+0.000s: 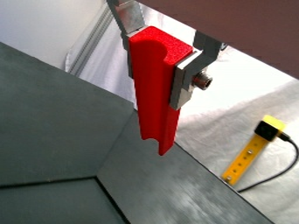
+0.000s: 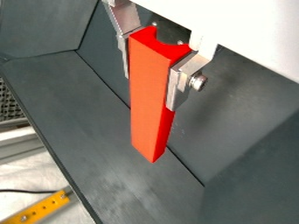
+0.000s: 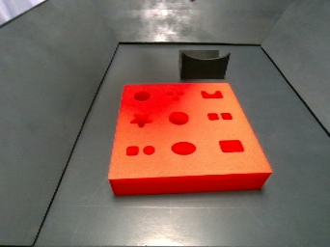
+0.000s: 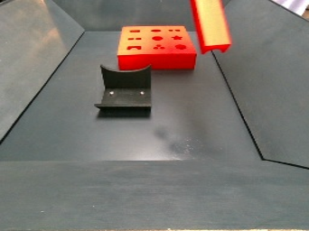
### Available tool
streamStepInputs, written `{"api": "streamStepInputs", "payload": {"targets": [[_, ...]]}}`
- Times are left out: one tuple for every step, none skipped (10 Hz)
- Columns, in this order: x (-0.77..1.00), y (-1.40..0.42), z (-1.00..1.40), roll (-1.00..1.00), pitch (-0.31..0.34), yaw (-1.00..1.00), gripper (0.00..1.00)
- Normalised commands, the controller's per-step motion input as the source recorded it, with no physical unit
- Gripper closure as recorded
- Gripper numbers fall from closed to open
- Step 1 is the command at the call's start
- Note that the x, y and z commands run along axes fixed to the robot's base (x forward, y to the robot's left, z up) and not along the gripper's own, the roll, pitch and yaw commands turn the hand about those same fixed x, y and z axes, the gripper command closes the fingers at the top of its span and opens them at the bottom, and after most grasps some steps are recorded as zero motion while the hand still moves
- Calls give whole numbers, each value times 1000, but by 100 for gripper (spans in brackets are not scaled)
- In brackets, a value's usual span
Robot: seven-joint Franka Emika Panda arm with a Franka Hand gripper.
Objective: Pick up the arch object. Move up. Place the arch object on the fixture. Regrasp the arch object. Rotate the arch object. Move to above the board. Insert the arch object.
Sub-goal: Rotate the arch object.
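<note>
In both wrist views my gripper [image 1: 153,61] [image 2: 149,65] is shut on the arch object [image 1: 156,105] [image 2: 149,114], a long bright red bar gripped near its notched end. The bar hangs down below the silver fingers [image 1: 180,86] [image 2: 177,85], well above the dark floor. In a side view the arch object [image 4: 214,23] hangs high in the air, with the gripper cut off above the frame. The board [image 3: 180,135] [image 4: 157,47], a thick red slab with shaped cutouts, lies flat. The fixture [image 3: 203,64] [image 4: 125,90], dark and notched, stands on the floor apart from the board, with nothing on it.
Sloping dark walls [image 3: 77,106] [image 4: 248,99] enclose the floor on all sides. A yellow bar with holes [image 1: 260,144] [image 2: 35,210] lies outside the walls on light cloth. A metal grid [image 2: 7,101] shows beyond one wall.
</note>
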Motion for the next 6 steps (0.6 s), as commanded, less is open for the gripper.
{"api": "streamStepInputs", "payload": {"targets": [[0, 0, 0, -967, -128, -1000, 100], [73, 27, 3, -966, -108, -1000, 100], [-3, 61, 28, -963, -67, -1000, 100], [-44, 29, 32, -941, -5, -1000, 100], [-15, 25, 11, -925, 64, -1000, 100], [-3, 26, 6, -921, 100, -1000, 100]]}}
